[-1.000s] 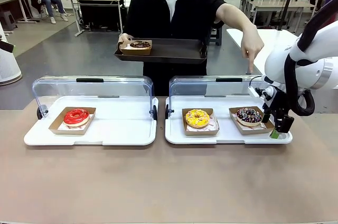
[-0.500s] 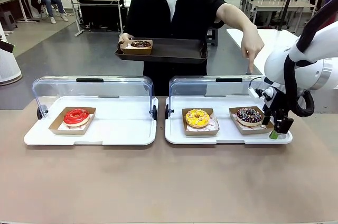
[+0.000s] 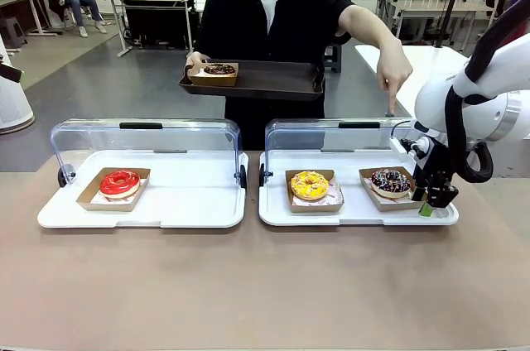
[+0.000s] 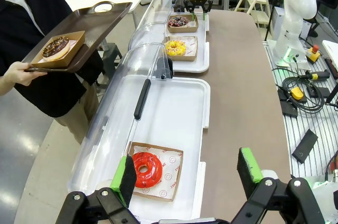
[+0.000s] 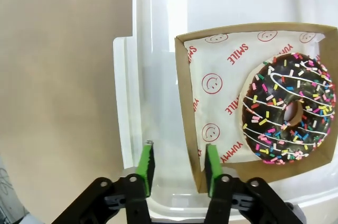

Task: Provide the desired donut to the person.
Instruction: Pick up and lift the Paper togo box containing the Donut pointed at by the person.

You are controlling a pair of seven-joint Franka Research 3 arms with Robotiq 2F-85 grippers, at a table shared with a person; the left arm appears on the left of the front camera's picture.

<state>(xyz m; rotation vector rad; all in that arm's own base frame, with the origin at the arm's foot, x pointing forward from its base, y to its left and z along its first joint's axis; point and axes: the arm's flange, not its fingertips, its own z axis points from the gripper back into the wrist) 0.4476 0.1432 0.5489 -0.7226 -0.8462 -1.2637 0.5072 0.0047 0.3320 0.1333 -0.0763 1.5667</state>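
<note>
The right gripper is down at the near right corner of the right tray. Its 2 green pads are narrowed but not shut, and they straddle the near wall of a paper box. 1 pad is just inside the box and the other is outside with a clear gap to the wall, so nothing is clamped. In that box, on a liner printed with smiley faces, lies the sprinkled donut, glazed with chocolate, white stripes and coloured sprinkles, at the right end of the tray. Just left of it on the same tray sits a yellow donut in its own box, and the tray's clear lid stands raised along the far side. At the far side of the counter stands the person, whose pointing hand aims 1 finger down above the far right end of that tray. The person's other hand holds up a dark serving tray with a boxed chocolate donut at its left end. The left gripper hangs wide open and empty over the left end of the left tray, where a red donut lies in a box under another raised lid.
</note>
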